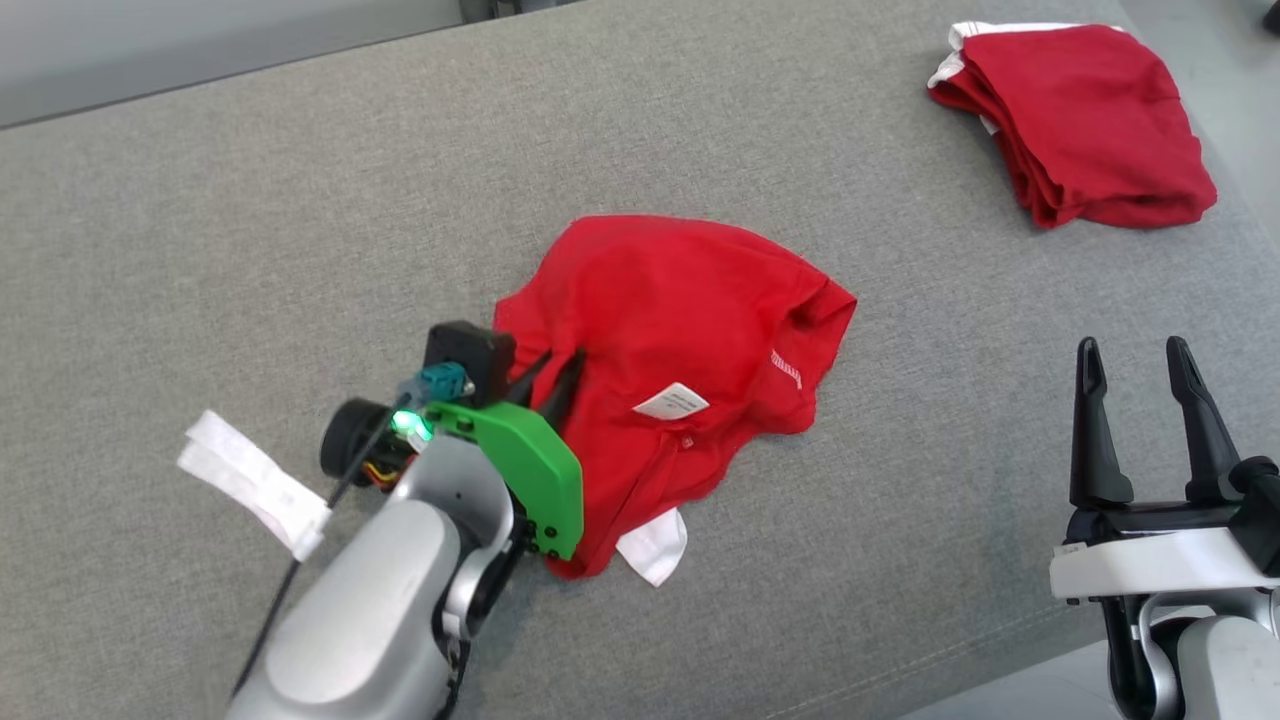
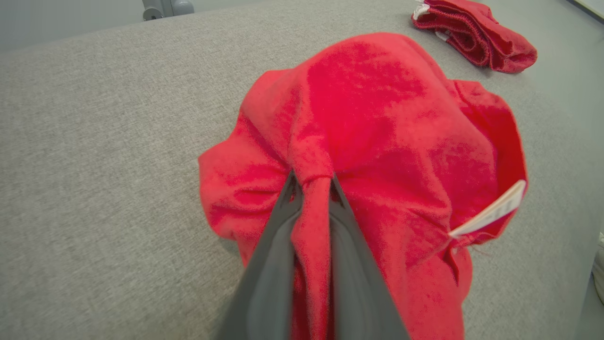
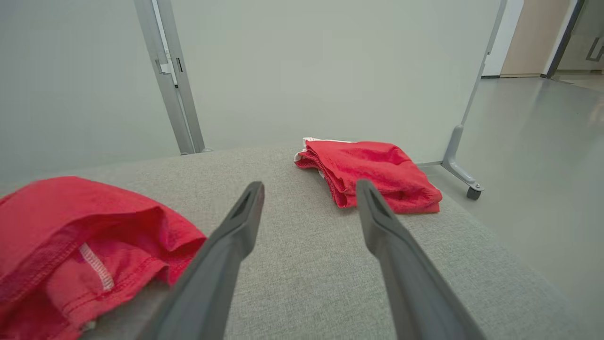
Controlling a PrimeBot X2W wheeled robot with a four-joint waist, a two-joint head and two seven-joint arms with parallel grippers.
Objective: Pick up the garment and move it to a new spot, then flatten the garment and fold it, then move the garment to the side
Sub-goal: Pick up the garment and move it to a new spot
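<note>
Grey fabric surface, left tool pinching garment; red bundle well apart

Bright, even light; soft shadows; wrist views blurred only close-up.

folded red-and-white bundle: far right corner | grey fabric surface | wheeled partition behind

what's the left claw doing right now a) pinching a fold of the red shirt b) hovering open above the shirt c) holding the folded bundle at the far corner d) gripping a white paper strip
a: the left claw is shut on a bunched ridge of the red shirt, while the folded bundle lies apart, untouched.
</note>
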